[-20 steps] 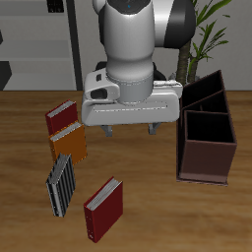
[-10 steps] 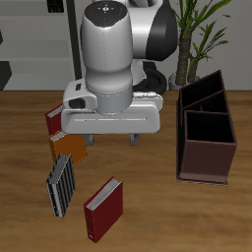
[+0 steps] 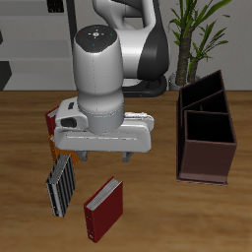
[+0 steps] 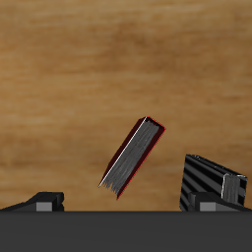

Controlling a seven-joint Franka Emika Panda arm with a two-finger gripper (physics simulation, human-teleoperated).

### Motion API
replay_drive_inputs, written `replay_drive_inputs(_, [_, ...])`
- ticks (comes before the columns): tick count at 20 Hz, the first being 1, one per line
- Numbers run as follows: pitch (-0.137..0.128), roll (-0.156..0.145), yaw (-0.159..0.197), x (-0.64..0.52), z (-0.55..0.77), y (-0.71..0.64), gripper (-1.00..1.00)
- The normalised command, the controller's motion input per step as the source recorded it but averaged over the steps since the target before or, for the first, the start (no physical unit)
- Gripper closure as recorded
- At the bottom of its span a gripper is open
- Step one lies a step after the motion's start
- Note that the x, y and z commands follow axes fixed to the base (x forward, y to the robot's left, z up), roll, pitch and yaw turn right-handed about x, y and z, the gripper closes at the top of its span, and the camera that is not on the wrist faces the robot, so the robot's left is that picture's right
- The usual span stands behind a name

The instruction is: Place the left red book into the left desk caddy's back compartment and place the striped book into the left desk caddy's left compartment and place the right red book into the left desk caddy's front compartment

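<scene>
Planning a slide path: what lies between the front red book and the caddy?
Bare tabletop; in the exterior view nothing sits between the red book and the caddy.

Table (image 3: 148,212): warm brown wood with visible grain, evenly lit.
Plant (image 3: 197,34): green, long-leaved, standing behind the table's back edge.
Shelving (image 3: 25,44): pale grey unit at the back.
Wall: light grey behind the plant.
</scene>
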Motion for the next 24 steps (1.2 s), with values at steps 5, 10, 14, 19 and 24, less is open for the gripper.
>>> replay_drive_inputs(5, [0.020, 0.043, -0.021, 0.14, -0.35, 0.04, -1.00])
replay_drive_inputs(10, [-0.002, -0.003, -0.032, 0.05, -0.30, -0.03, -1.00])
replay_drive_inputs(14, [0.008, 0.011, -0.030, -0.01, -0.34, -0.13, -1.00])
replay_drive_inputs(19, [-0.006, -0.025, -0.081, -0.05, -0.18, -0.26, -1.00])
replay_drive_inputs(24, [-0.010, -0.009, -0.019, -0.01, -0.14, -0.08, -1.00])
